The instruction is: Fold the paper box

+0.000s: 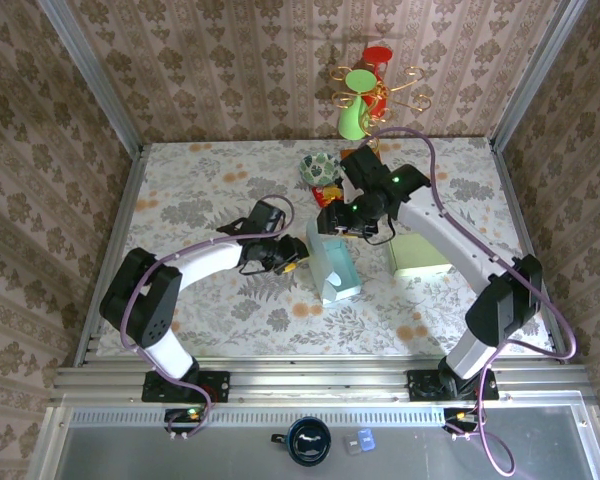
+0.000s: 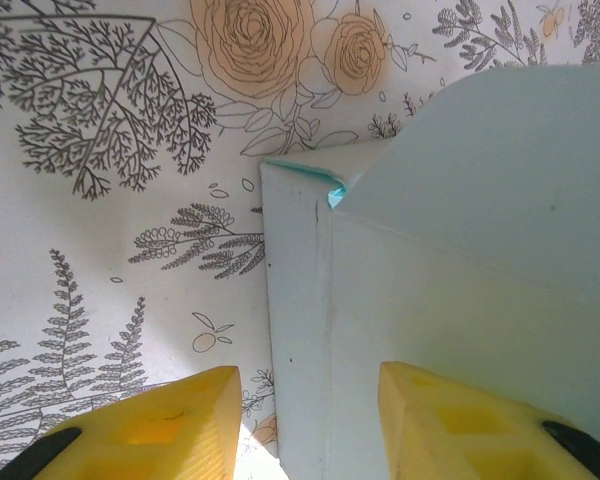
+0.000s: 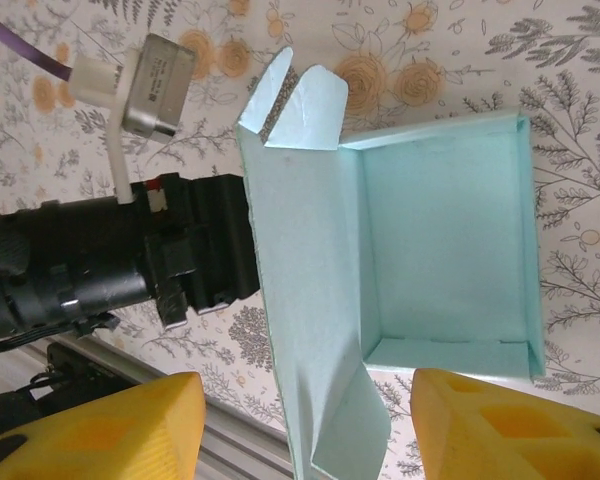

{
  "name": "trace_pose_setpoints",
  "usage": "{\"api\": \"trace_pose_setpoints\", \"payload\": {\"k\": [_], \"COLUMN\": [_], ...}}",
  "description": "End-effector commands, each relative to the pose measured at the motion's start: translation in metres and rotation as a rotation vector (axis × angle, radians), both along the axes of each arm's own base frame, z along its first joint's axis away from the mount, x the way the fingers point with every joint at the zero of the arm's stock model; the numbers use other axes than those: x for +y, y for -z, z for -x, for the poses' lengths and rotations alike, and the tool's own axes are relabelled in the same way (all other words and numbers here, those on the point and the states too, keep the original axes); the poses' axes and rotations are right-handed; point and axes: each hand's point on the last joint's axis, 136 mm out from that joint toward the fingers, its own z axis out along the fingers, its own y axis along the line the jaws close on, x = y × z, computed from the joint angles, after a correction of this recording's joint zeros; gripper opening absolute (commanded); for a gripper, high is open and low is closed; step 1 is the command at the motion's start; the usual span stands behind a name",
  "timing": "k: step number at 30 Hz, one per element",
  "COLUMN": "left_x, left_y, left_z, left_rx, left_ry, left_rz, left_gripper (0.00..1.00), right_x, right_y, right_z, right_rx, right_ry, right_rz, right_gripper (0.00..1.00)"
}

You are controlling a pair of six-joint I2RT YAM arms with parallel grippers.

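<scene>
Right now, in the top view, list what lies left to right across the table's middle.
left pincer → paper box → pale green flat object

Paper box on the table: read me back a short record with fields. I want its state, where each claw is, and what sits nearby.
object: pale blue paper box
state: partly folded, walls up, top open, end tabs on one long side panel sticking out
left claw: open, a box corner between its fingers
right claw: open, over the box's back end
nearby: pale green box on its right, patterned bowl behind it
surface: floral table
</scene>
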Motion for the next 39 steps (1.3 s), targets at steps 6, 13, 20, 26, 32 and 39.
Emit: {"api": "trace_pose_setpoints", "payload": {"k": [6,13,20,26,32,39], "left_x": [-0.004,-0.004,0.004,0.038,0.071,0.090], "left_y": [-0.006,-0.007,-0.018,-0.047,-0.068,-0.075], "left_z": [-0.001,-0.001,-0.003,-0.002,0.007,0.020], "left_rx": [-0.018,-0.021,-0.057,-0.147,-0.197,-0.211], "left_ry": [0.026,0.033,0.040,0.037,0.048,0.106], "left_rz": [-0.014,-0.022,-0.057,-0.159,-0.211,-0.225], "left_gripper": [0.42,0.42,0.43,0.45,0.45,0.45], "right_x": [0.025,0.042,0.042,0.015,-0.021,-0.065], "right_y": [0.021,0.027,0.030,0.024,0.019,0.015], "right_z": [-0.001,-0.008,-0.013,-0.021,-0.025,-0.010], "right_rx": [0.076,0.096,0.106,0.061,0.017,0.002], "right_ry": [-0.077,-0.054,0.102,0.416,0.796,1.233], "right_rz": [-0.032,-0.075,-0.131,-0.148,-0.142,0.001], "right_gripper": [0.50,0.37,0.11,0.00,0.00,0.00]}}
